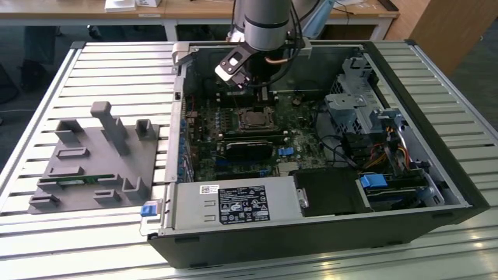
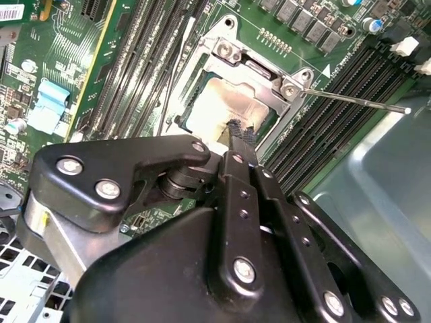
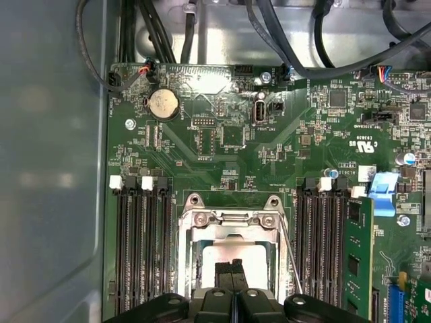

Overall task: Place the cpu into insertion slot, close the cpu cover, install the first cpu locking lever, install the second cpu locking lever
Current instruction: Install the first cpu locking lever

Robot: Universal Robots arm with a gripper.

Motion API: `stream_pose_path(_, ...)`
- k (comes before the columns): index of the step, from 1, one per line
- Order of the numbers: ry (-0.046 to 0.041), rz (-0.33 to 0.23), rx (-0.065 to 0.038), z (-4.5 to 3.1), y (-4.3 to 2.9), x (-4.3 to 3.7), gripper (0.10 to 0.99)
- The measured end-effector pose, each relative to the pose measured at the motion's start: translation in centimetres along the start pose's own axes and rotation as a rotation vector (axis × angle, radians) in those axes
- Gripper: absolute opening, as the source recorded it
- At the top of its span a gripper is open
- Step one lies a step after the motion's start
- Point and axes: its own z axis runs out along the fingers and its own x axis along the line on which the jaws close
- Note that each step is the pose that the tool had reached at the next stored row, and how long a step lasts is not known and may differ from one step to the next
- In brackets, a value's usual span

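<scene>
Small flat silvery-grey square cpu (image 3: pixel 217 254): seated, framed by thin silver metal cpu cover (image 3: pixel 229 218) | black gripper (image 3: pixel 232 266): clenched empty, tip over it | likely light, stiff, fragile; hold by edges.

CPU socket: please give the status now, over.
Claw shut, tips over the cpu. Cpu sits in the insertion slot, cpu cover around it. One thin lever stands free beside.

Printed labels are showing, but nothing is reading clearly.
A white label (image 1: pixel 242 205) is sitting on the grey power supply box (image 1: pixel 190 209) at the lower middle of the exterior view; small white markings (image 3: pixel 360 142) are dotting the motherboard (image 3: pixel 222 158).
</scene>
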Motion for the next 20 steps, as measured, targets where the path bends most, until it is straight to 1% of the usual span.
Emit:
stream_pose_path(7,-0.0001,0.000,0.000,-0.23,0.00,0.00,0.106)
stream_pose_path(11,-0.0004,0.000,0.000,-0.55,0.01,0.00,0.106)
stream_pose_path(13,-0.0005,0.000,0.000,-0.93,0.01,0.00,0.106)
stream_pose_path(15,-0.0012,0.000,0.000,-1.47,0.01,0.00,0.106)
stream_pose_path(20,-0.0017,0.000,0.000,-3.11,0.04,0.01,0.106)
